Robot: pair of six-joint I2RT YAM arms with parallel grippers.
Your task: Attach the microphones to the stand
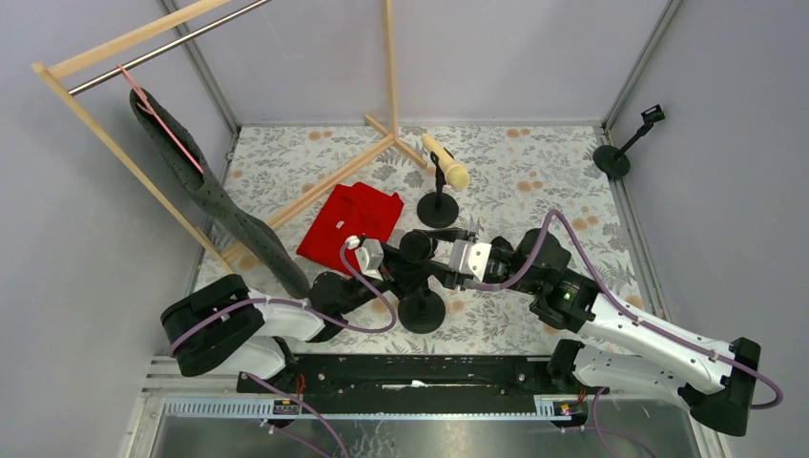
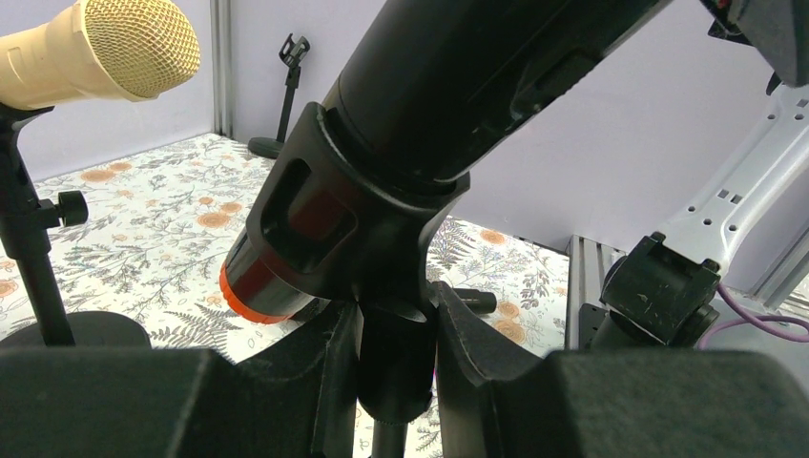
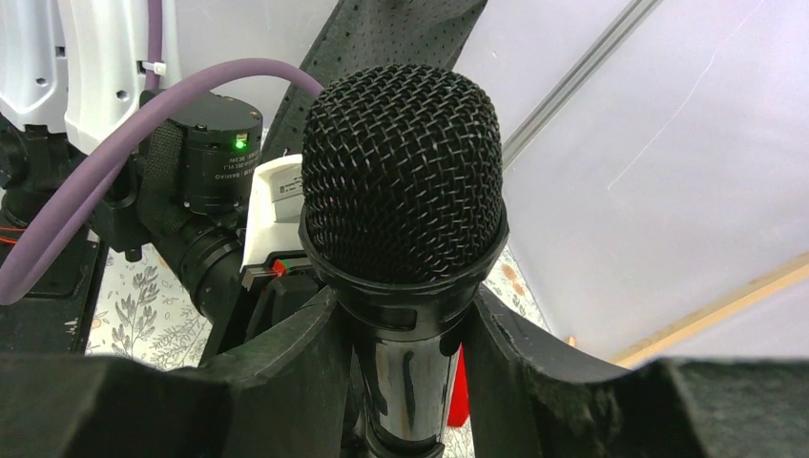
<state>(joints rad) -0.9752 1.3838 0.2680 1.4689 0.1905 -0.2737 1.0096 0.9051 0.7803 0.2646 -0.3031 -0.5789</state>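
At the lower centre of the bench point(image 1: 534, 181), the left hand point(image 2: 396, 348) is clamped narrow on the post of a stand point(image 1: 422, 310). The stand's clip point(image 2: 305, 215) cradles the orange-tipped end of the black microphone point(image 3: 403, 172). The right hand point(image 3: 405, 363) grips that microphone's body below its mesh head. Behind, the cream microphone point(image 1: 445, 160) sits on a second stand point(image 1: 438, 208).

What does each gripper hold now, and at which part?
The right gripper: black microphone, by its handle under the mesh head. The left gripper: stand, by the neck under its clip.
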